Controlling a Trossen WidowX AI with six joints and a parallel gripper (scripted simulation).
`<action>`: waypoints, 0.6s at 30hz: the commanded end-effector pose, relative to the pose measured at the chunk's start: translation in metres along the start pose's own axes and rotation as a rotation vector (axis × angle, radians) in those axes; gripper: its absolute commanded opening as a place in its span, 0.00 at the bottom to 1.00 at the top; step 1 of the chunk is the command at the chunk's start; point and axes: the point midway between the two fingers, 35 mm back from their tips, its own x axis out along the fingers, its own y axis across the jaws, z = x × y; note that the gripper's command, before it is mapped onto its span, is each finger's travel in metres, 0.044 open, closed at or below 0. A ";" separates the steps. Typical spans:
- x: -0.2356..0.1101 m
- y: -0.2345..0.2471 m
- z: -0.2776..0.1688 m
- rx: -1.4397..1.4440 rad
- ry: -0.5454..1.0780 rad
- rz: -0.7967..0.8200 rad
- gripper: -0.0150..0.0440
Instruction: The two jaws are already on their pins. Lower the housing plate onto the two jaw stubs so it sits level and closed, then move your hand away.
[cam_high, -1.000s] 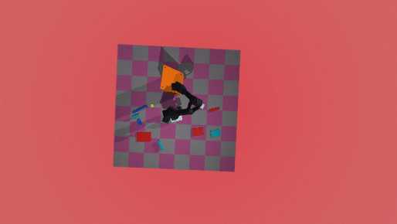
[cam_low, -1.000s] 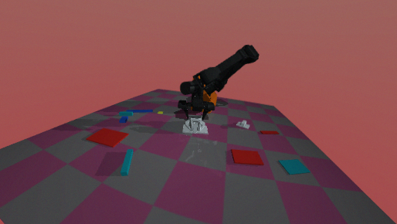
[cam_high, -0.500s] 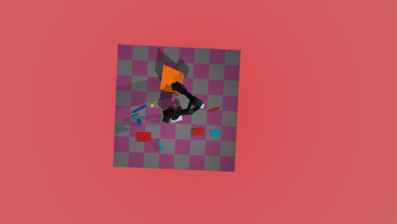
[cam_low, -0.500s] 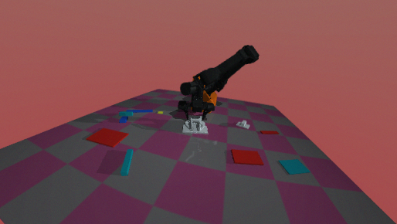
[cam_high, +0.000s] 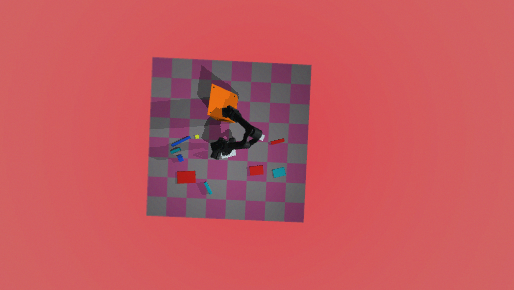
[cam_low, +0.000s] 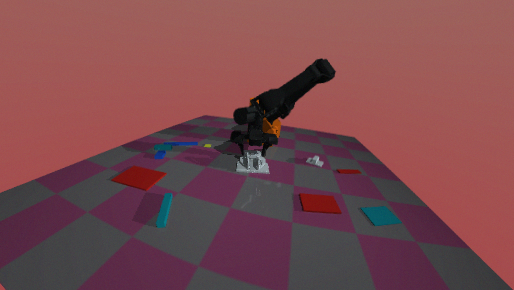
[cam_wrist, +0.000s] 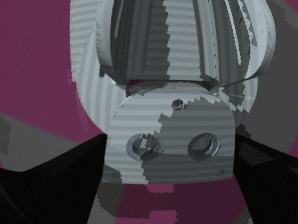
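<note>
My gripper (cam_low: 254, 152) (cam_wrist: 168, 140) is shut on the light grey housing plate (cam_wrist: 171, 120), with one black finger at each side edge. The plate has two large round holes and a small one. Grey material shows through the large holes; whether the stubs are seated in them I cannot tell. Beyond it in the wrist view, the left jaw (cam_wrist: 104, 42) and right jaw (cam_wrist: 265, 42) stand apart over the pale base (cam_wrist: 89, 102) (cam_low: 243, 170). In the exterior view the fingers come down right at the base, and the plate cannot be made out there.
An orange block (cam_high: 222, 100) (cam_low: 273, 128) stands behind the arm. A small white part (cam_low: 315, 161) (cam_high: 262, 137) lies to the right. Red plates (cam_low: 139, 178) (cam_low: 320, 203), a teal plate (cam_low: 381, 215), a cyan bar (cam_low: 164, 210) and a blue bar (cam_high: 181, 141) lie around.
</note>
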 end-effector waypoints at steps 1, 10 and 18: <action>0.001 0.000 0.000 0.006 -0.003 0.003 0.85; 0.003 0.000 0.000 0.006 -0.003 0.003 0.85; 0.004 0.000 0.000 0.006 -0.003 0.003 0.85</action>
